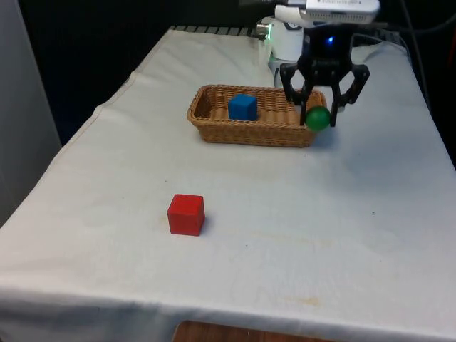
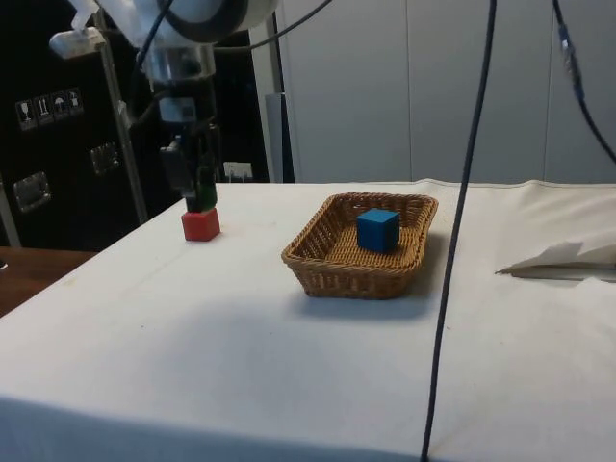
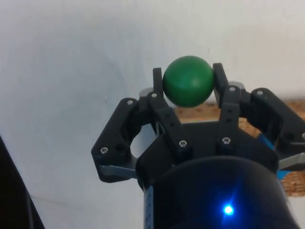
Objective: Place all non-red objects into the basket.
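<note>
Progress looks like halfway or a little more. From the front, the blue cube already lies in the basket, which sits toward the worktop's far edge. The pincer hangs by the basket's end nearest the front view's right, clamped on the green ball, which is lifted off the cloth and not yet inside. The red cube stands alone nearer the worktop's near edge, where it should remain.

From the side, the pincer is apart from the basket, the blue cube resting within.

At the wrist, the fingers pinch the ball on both sides. Dropping it into the basket is seemingly all that remains.
</note>
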